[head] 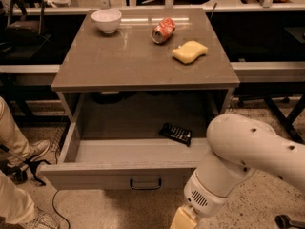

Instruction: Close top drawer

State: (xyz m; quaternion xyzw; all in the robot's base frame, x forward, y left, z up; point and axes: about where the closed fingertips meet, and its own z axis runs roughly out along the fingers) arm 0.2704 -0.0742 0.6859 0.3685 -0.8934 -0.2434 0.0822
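So the top drawer (119, 175) is hanging wide open, pulled well out of the cabinet, with a dark flat thing (175, 133) lying right of centre on its floor. The end effector (183, 219) sits at the bottom edge of view, below and right of the drawer front. It looks clear of the front, and honestly I can't tell if it's apart or together.

If I were driving, I'd bring it level with the front panel, plant it near the little loop handle (145, 184) in the middle, and push straight back. Push off-centre and the drawer will probably rack and bind.
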